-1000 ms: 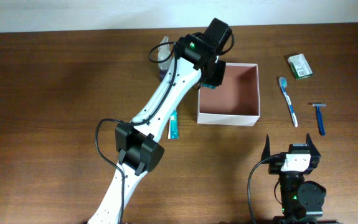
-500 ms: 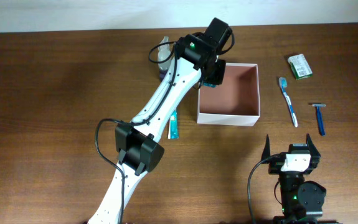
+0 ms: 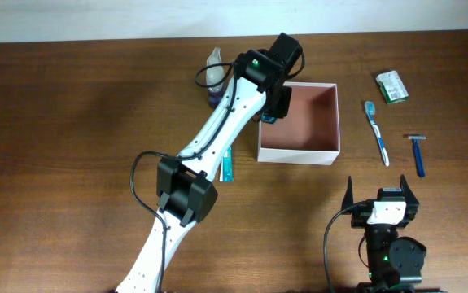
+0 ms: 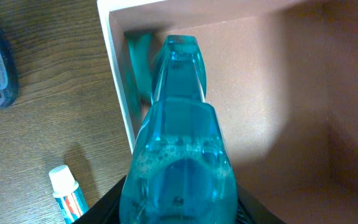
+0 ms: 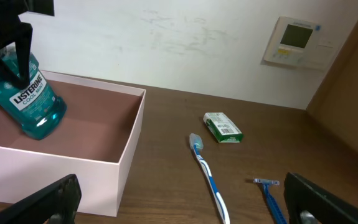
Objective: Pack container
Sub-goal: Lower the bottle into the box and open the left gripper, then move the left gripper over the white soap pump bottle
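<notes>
Wooden table (image 3: 71, 146); left claw (image 4: 179, 211) clamps bottle (image 5: 32, 102), label LISTERINE COOL MINT, inside container (image 3: 299, 153); right claw (image 3: 382, 189) gaping.

Left gripper (image 3: 273, 104) clamped, right gripper (image 3: 382, 187) spread wide

We see a dark wooden bench (image 3: 63, 122) running up to a plain, evenly lit white wall (image 5: 166, 37). On that wall hangs a small white thermostat (image 5: 296, 40), with a brown panel (image 5: 356, 68) just right of it.
</notes>
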`<state>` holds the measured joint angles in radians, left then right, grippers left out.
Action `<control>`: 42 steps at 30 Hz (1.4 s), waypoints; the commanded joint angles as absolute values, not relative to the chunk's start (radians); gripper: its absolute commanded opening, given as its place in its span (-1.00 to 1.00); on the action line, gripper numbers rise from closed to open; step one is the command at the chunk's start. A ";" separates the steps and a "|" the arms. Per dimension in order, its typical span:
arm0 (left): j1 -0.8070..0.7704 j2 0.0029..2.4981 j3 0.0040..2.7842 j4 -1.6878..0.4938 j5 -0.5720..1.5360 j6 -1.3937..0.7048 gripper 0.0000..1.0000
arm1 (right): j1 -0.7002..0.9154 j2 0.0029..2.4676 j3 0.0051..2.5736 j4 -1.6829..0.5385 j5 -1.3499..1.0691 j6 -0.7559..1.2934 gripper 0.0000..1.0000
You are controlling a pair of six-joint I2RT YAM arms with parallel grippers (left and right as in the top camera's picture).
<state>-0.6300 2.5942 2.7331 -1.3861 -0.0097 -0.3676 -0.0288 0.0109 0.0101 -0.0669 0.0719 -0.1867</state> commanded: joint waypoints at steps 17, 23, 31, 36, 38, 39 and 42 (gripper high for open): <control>-0.629 2.581 2.743 -1.343 -0.034 -0.366 0.12 | -0.020 0.004 0.006 -0.073 0.091 -0.179 0.98; -0.629 2.580 2.776 -1.359 -0.034 -0.365 0.14 | -0.020 0.004 0.006 -0.072 0.091 -0.179 0.98; -0.609 2.580 3.133 -1.482 -0.053 -0.282 0.29 | -0.020 0.004 0.006 -0.072 0.091 -0.179 0.98; -0.537 2.507 3.137 -1.523 -0.208 -0.283 0.29 | -0.020 0.004 0.006 -0.073 0.091 -0.179 0.98; -0.499 2.505 3.137 -1.535 -0.213 -0.283 0.40 | -0.020 0.004 0.006 -0.073 0.091 -0.179 0.97; -0.477 2.505 3.133 -1.539 -0.206 -0.283 0.43 | -0.020 0.004 0.006 -0.073 0.091 -0.179 0.97; -0.423 2.505 3.101 -1.534 -0.205 -0.283 0.45 | -0.020 0.004 0.006 -0.072 0.091 -0.179 0.98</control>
<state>-0.4873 2.5206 3.1252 -1.5307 -0.1616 -0.2951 -0.0288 0.0109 0.0101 -0.0669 0.0719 -0.1875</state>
